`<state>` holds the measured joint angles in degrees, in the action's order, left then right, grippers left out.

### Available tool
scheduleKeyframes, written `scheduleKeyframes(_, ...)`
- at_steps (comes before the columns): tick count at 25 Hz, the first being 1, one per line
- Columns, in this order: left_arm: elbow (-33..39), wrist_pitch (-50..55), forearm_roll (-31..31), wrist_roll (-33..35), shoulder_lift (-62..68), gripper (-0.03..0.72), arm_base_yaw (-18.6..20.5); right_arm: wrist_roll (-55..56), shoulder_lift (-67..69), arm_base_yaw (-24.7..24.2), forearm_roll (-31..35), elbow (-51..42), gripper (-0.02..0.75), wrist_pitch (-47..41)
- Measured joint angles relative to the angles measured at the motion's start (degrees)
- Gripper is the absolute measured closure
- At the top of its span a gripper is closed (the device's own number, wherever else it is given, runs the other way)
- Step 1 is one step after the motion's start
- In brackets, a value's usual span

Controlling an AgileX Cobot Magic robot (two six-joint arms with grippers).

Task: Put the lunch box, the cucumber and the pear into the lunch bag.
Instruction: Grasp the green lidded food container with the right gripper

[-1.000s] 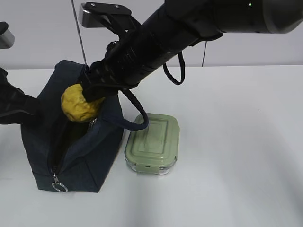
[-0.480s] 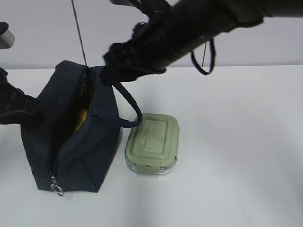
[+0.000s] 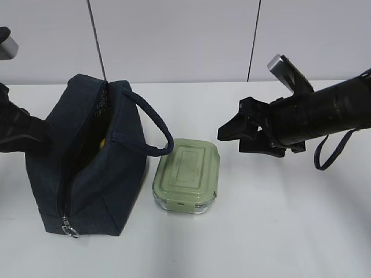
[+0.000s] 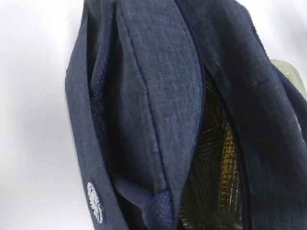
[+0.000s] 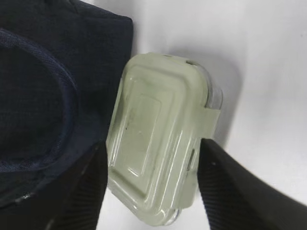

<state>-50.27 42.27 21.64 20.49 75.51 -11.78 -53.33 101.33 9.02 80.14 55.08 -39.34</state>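
In the exterior view, the lunch box stands on the white table, its left side just beside or touching the lunch bag; one bag handle arches by the box's far left corner. The right gripper hangs above the table to the right of the box, jaws spread and empty. A sliver of yellow in the bag mouth is probably the pear; the cucumber is not visible. The left wrist view shows mostly the bag with its foil lining exposed; that gripper is out of frame, judged closed, apparently pinching the bag wall. In the right wrist view, the box lies between the open fingers. Judgement: glass body, rigid, fairly heavy, smooth; grip across the short sides, below the lid rim.
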Motion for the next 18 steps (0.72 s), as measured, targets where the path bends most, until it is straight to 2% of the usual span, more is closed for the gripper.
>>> scheduleKeyframes(15,0.0,0.0,0.0,0.0,0.0,0.7,0.0,-6.9,12.08,-0.85,8.59,-0.19,0.271,-8.19)
scheduleKeyframes(18,0.0,0.0,0.0,0.0,0.0,0.7,0.0,-8.1,13.08,-0.85,9.66,-0.19,0.233,-8.65)
